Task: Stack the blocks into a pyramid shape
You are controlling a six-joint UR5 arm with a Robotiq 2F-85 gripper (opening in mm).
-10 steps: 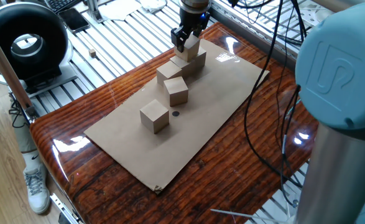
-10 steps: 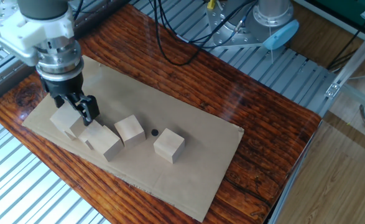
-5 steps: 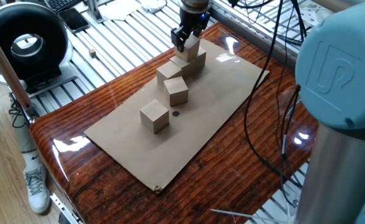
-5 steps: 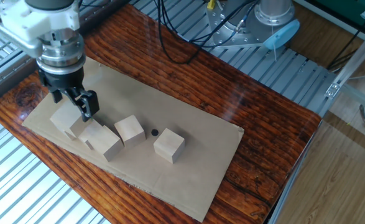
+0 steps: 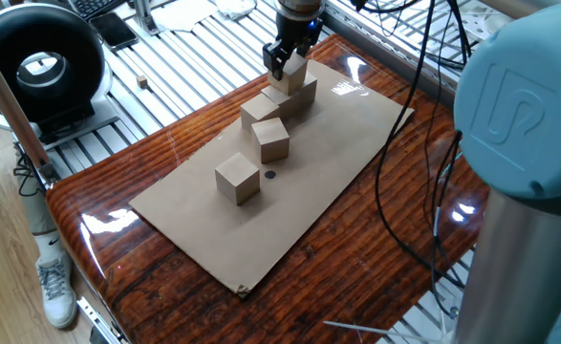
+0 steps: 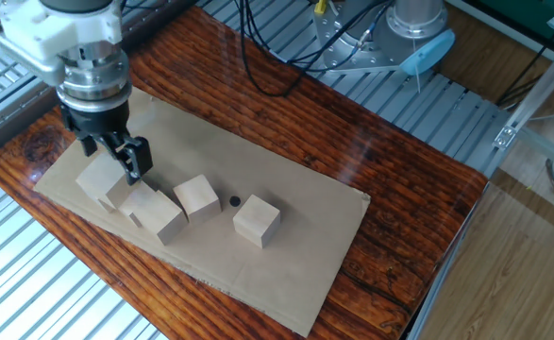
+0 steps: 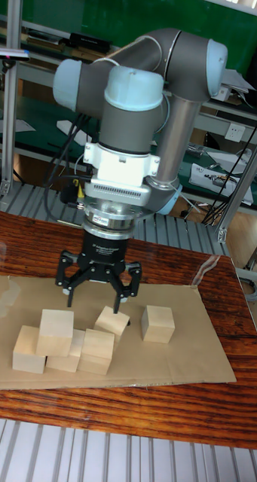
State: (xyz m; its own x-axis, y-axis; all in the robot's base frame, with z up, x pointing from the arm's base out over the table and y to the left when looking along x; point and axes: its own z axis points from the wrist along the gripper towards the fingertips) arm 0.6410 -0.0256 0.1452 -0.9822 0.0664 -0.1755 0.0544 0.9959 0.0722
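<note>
Several light-tan wooden blocks lie on a brown cardboard sheet. A close row of blocks carries a top block near its left end. That top block also shows in both fixed views. My gripper hangs open just above the top block, one finger on each side and touching nothing. One loose block lies tilted beside the row. Another loose block stands farther off.
A small black dot marks the cardboard between the two loose blocks. The glossy wooden table rests on a slatted aluminium frame. A black round device stands off the table's corner. Cables hang near the arm's base.
The open gripper has lifted slightly off the top block and is still moving up. No block has moved.
</note>
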